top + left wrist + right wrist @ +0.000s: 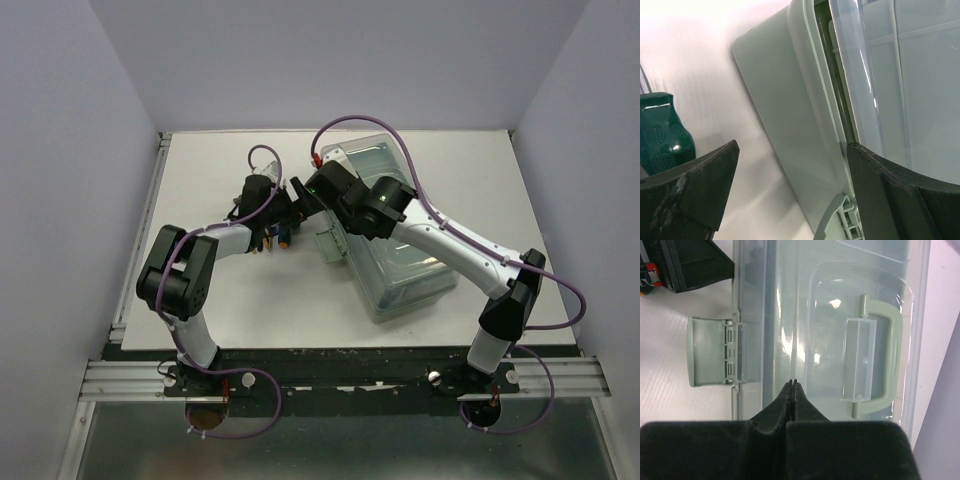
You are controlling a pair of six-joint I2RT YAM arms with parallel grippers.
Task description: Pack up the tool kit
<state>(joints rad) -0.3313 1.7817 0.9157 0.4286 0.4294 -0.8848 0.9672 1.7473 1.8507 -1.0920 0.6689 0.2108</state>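
Large rectangular grey-green plastic toolbox [400,265] on the white bench [220,170], right of centre, long side running near to far and slightly skewed. Translucent lid [790,315] down over the body; in the left wrist view, a narrow dark seam between lid edge and box wall. Pale green carry handle [892,360] lying flat in its recess on top of the lid. Grey-green latch [707,357] on the left long side, swung outward and away from the lid, not fastened.

Right fingers [805,425] clenched tight, tip against tip, nothing between them. Tips over the lid near its left edge, just beside the latch hinge; perhaps touching the plastic, hard to tell from this angle.

Left fingers [695,195] released and spread wide, grasping nothing, low over the bench just left of the toolbox and facing its left wall. Dark green ribbed screwdriver handle [662,132] on the bench beside the left-hand finger, apart from the box.

From above, a small cluster of tool handles [272,240] under the left wrist, too small to tell apart.
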